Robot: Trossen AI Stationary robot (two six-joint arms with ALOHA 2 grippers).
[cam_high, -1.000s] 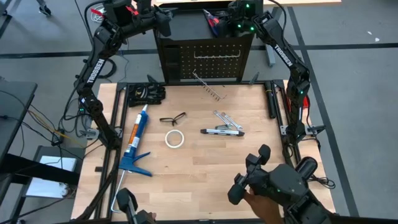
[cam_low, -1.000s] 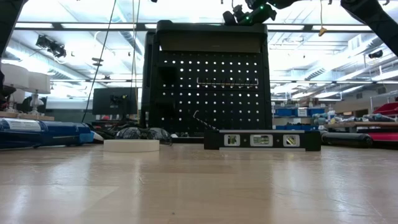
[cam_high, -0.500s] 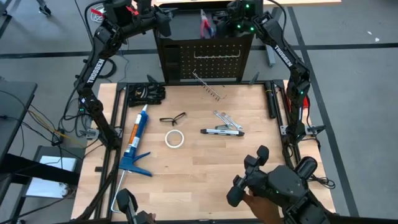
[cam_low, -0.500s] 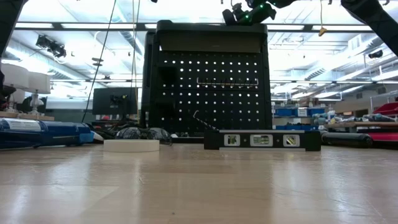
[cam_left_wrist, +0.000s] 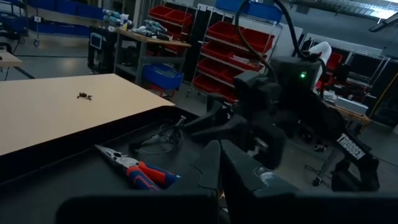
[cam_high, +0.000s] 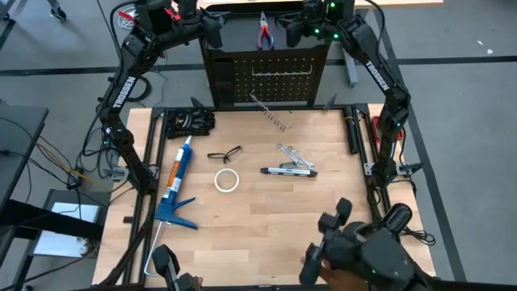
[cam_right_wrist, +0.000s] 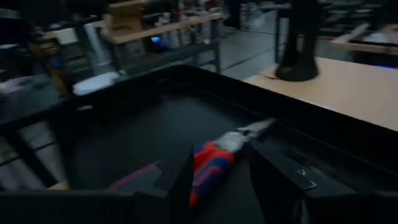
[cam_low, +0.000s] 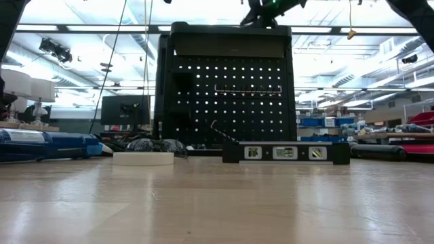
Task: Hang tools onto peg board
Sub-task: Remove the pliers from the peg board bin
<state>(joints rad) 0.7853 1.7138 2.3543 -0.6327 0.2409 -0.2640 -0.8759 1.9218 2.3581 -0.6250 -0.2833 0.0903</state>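
While both arms reach over the back of the bench (cam_high: 266,218), the red-and-blue-handled pliers (cam_high: 263,31) lie in the black tray on top of the peg board (cam_high: 266,77), nose pointing away from the bench. The right pincer (cam_high: 289,31) sits just beside them over the tray; in the right wrist view its two fingers (cam_right_wrist: 273,171) stand apart on either side of the pliers' handles (cam_right_wrist: 208,163), with gaps showing on both sides — not clamped on them. The left pincer (cam_high: 212,29) hangs at the tray's other end, fingers together and holding nothing; from its wrist camera the pliers (cam_left_wrist: 134,169) lie flat on the tray floor with the right arm behind them.

Down on the bench, the safety glasses (cam_high: 224,153) lie near the middle, with a white roll of tape (cam_high: 227,180) just in front of them. To their right rest a silver wrench (cam_high: 294,154) and a slim black-and-silver bar (cam_high: 287,170), touching or nearly so. A blue caulking gun (cam_high: 175,183) lies along the left side, and a dark bundle (cam_high: 191,121) sits near the back left corner. A thin metal rack (cam_high: 270,113) leans at the foot of the peg board. In the low view the bar (cam_low: 285,152) stands in front of the board (cam_low: 227,95) — the tape (cam_low: 143,158) lies off to one side.
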